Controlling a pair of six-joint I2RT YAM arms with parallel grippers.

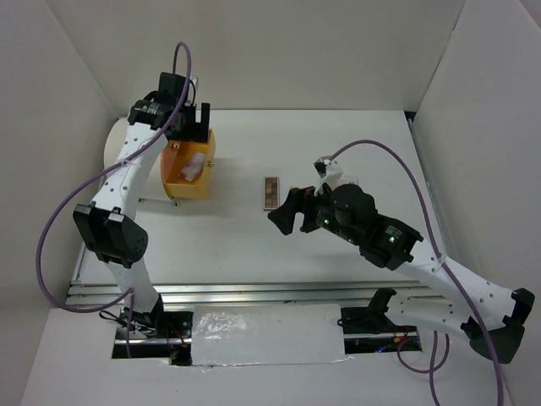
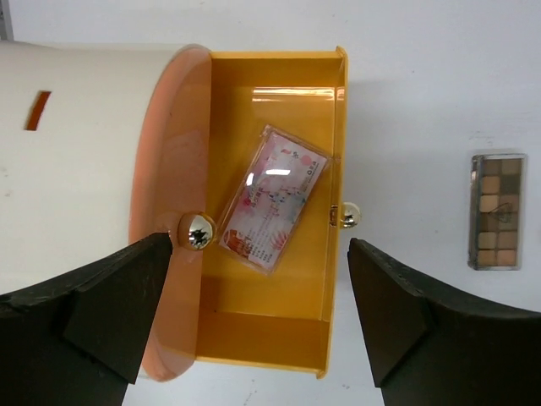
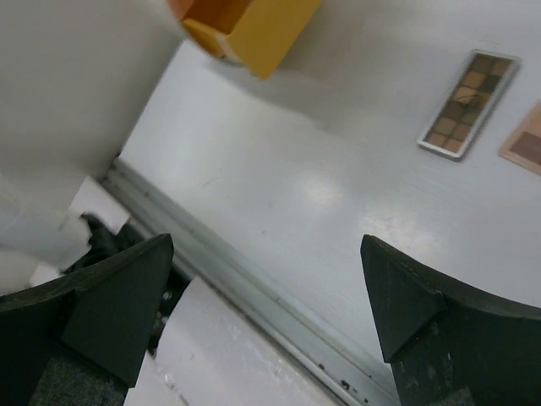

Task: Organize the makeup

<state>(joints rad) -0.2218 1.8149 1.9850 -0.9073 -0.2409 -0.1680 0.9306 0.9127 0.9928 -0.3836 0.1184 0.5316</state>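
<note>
A clear-packaged pinkish card (image 2: 272, 199) lies loose and slanted on the floor of the open orange drawer (image 2: 270, 334). My left gripper (image 2: 262, 313) hangs open above the drawer, its fingers wide apart with nothing between them. From above, that left gripper (image 1: 193, 123) sits over the drawer (image 1: 182, 188) with the card (image 1: 194, 167) inside. A narrow brown eyeshadow palette (image 1: 270, 192) lies mid-table. Just right of it is my right gripper (image 1: 286, 211), open and empty. The right wrist view shows the right gripper (image 3: 266, 313), the eyeshadow palette (image 3: 467, 104) and a peach palette (image 3: 526, 139) at the frame edge.
The drawer belongs to a large white cylinder (image 2: 76, 152) lying at the table's left. Two metal knobs (image 2: 196, 230) sit on the drawer's front and the cylinder's peach face. A metal rail (image 3: 254, 283) runs along the table's near edge. White walls close in the back and sides.
</note>
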